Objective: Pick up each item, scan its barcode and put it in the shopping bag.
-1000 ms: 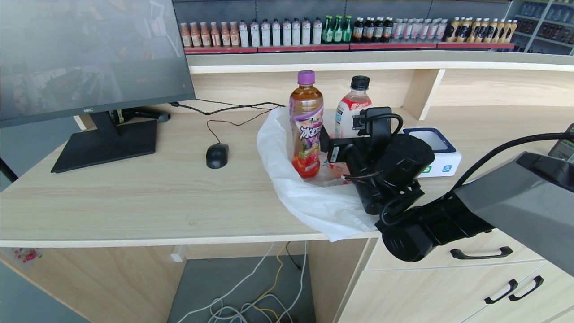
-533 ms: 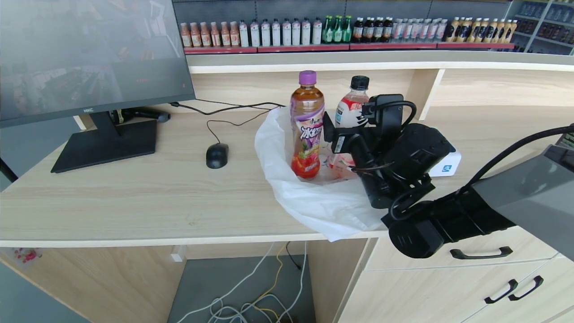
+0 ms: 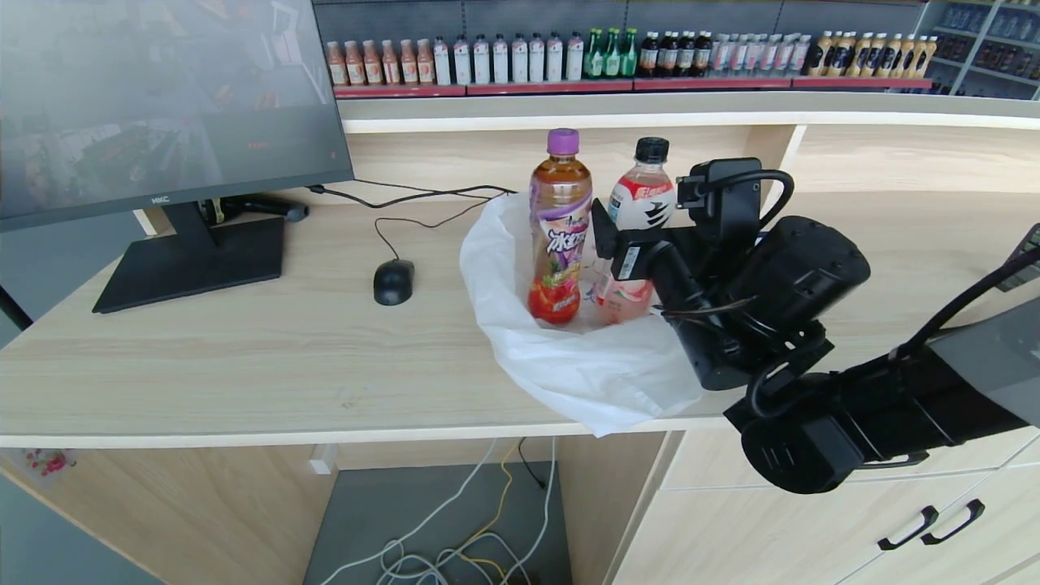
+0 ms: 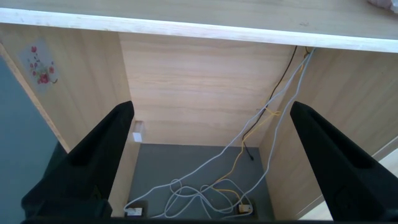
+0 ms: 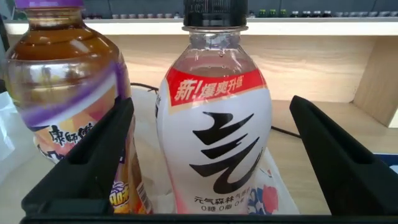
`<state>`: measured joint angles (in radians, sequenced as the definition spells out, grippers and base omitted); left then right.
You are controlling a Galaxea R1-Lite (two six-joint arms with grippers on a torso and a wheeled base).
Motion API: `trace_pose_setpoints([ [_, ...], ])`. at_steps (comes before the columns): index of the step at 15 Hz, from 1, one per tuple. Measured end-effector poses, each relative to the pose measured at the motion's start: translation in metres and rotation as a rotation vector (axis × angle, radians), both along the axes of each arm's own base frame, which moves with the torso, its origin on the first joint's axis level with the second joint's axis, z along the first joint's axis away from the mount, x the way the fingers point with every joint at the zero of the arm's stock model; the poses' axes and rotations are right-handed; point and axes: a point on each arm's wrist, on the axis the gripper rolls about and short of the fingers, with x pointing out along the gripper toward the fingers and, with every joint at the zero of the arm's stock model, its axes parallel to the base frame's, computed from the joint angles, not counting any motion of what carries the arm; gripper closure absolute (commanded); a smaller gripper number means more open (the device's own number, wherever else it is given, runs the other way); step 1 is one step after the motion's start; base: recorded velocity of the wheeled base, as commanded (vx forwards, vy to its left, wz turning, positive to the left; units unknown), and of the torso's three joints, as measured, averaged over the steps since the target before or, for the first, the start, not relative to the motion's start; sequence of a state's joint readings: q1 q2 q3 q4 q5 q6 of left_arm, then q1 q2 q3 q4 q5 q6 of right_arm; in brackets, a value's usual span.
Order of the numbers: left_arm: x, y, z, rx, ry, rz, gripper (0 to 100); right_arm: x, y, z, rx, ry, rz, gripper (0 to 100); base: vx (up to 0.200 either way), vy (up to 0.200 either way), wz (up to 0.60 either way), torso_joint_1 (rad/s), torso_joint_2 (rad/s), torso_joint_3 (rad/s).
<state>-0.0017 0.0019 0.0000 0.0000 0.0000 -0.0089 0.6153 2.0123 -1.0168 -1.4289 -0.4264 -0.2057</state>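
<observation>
A white shopping bag (image 3: 569, 366) lies open on the wooden counter (image 3: 244, 349). Two bottles stand in it: a purple-capped tea bottle (image 3: 559, 231) (image 5: 62, 118) and a black-capped bottle with a red-and-white label (image 3: 642, 203) (image 5: 214, 124). My right gripper (image 3: 630, 244) (image 5: 214, 168) is open just in front of the black-capped bottle, its fingers (image 5: 93, 162) spread wider than the bottle and not touching it. My left gripper (image 4: 211, 162) hangs open below the counter edge, holding nothing.
A monitor (image 3: 162, 106) on a black stand sits at the counter's left, with a mouse (image 3: 393, 281) and its cables between it and the bag. A raised ledge (image 3: 650, 106) runs behind the counter. Drawers (image 3: 934, 520) are below right; loose cables (image 4: 217, 186) lie under the counter.
My right arm has risen and shifted slightly to the right, still close to the black-capped bottle, and now covers the white box that showed beside the bag. The black-capped bottle stays standing in the bag.
</observation>
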Motion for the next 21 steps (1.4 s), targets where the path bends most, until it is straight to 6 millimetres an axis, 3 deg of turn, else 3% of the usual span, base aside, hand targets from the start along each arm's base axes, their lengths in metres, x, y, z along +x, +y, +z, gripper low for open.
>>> trace_pose_setpoints([
  [8, 0.0, 0.0, 0.0, 0.0, 0.0, 0.001, 0, -0.045, -0.004, 0.017, 0.022, -0.014, 0.078, 0, 0.0, 0.0, 0.0, 0.0, 0.0, 0.0],
  [14, 0.0, 0.0, 0.0, 0.0, 0.0, 0.0, 0, -0.072, -0.021, -0.017, -0.017, 0.044, 0.16, 0, 0.0, 0.0, 0.0, 0.0, 0.0, 0.0],
  [21, 0.0, 0.0, 0.0, 0.0, 0.0, 0.0, 0, -0.092, -0.033, -0.012, -0.009, 0.033, 0.3, 0, 0.0, 0.0, 0.0, 0.0, 0.0, 0.0],
])
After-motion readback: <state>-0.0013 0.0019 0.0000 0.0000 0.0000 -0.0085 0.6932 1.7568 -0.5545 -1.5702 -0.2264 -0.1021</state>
